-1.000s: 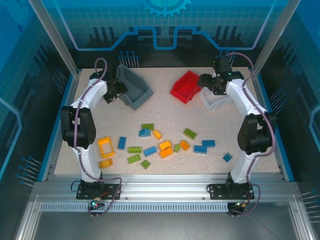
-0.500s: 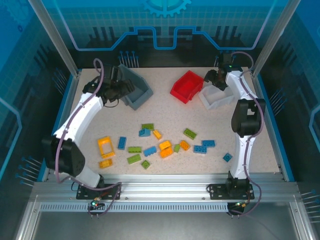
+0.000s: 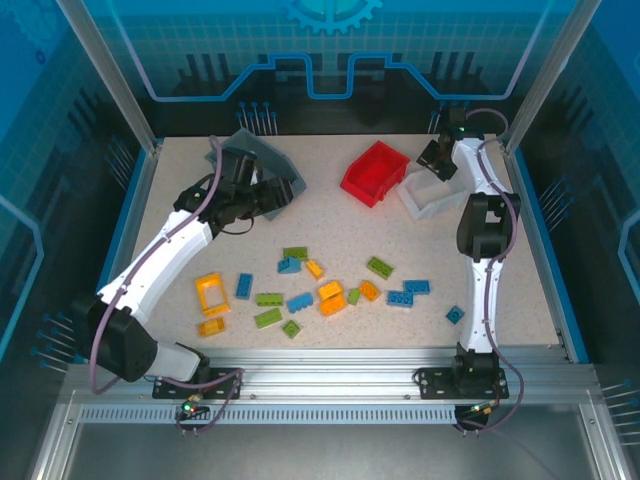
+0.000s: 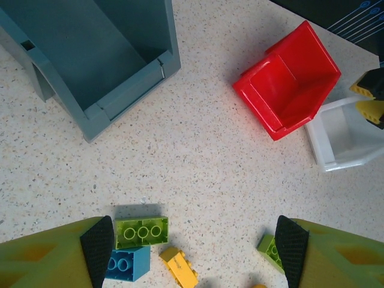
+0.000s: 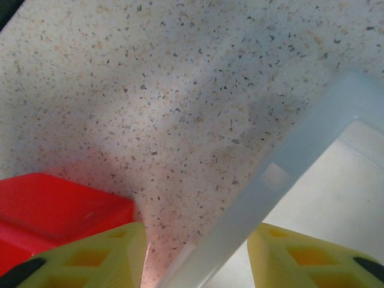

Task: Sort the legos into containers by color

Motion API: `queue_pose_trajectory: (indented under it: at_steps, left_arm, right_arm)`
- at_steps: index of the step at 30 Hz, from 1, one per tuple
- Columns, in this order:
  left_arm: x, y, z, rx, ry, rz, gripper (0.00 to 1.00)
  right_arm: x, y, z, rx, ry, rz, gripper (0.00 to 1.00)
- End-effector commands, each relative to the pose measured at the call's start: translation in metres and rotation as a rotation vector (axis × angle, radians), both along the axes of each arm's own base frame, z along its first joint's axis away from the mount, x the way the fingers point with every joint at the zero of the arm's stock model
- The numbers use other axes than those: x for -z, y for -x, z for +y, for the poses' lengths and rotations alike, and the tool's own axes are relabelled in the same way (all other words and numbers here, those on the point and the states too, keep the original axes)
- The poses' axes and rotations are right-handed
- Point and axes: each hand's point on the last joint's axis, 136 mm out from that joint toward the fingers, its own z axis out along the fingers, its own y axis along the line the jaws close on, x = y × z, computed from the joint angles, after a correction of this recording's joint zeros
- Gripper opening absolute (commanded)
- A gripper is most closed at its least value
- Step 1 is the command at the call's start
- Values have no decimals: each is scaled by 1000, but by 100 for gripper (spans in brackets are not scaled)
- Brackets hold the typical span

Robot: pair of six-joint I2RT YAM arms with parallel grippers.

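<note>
Left claw point(image 4: 195, 246) swung toward legos point(image 4: 141, 232), spread; right claw point(image 5: 195, 240) straddles wall of white bin point(image 5: 288, 156), pinch uncertain; may tip bin.

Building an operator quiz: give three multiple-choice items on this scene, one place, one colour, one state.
1. Where is the red bin? A) between the gray bin and the white bin B) at the near edge C) inside the gray bin
2. What colour is the bin at the right gripper? A) red B) gray C) white
3. The left gripper is: A) shut tight B) wide open, empty C) clamped on the red bin
Key: A, the top view shows it between them; C, its fingers straddle the white wall; B, its fingers stand apart over bare table.
</note>
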Motion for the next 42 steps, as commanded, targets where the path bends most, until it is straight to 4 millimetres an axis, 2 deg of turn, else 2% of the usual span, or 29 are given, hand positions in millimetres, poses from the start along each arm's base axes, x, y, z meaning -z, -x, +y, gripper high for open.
queue_pose_trajectory:
  at_steps: [1,7,11,13,19,27,29,33,42]
  left_arm:
    - [-13,7,-3,31,16,-40,75]
    - [-21,15,-6,44,38,-67,75]
    - [-34,22,-23,114,113,-121,75]
    - [-39,27,-34,152,146,-137,75]
    - [-41,41,-62,224,175,-142,75]
    - [-33,48,-78,251,167,-125,75]
    - [-32,49,-79,255,166,-122,75]
    - [-31,51,-81,262,165,-119,74]
    - [-36,53,-88,279,181,-132,73]
  right_arm:
    - [2,4,-9,22,6,34,44]
    - [1,13,-4,3,16,45,22]
    - [-9,25,7,-23,28,24,17]
    - [-18,32,15,-34,22,4,17]
    - [-25,51,45,-55,-23,-25,17]
    - [-19,51,82,-93,-73,-20,18]
    - [-20,50,86,-99,-74,-25,22]
    - [-27,50,86,-89,-73,-47,42]
    - [-39,51,90,-101,-98,-86,63]
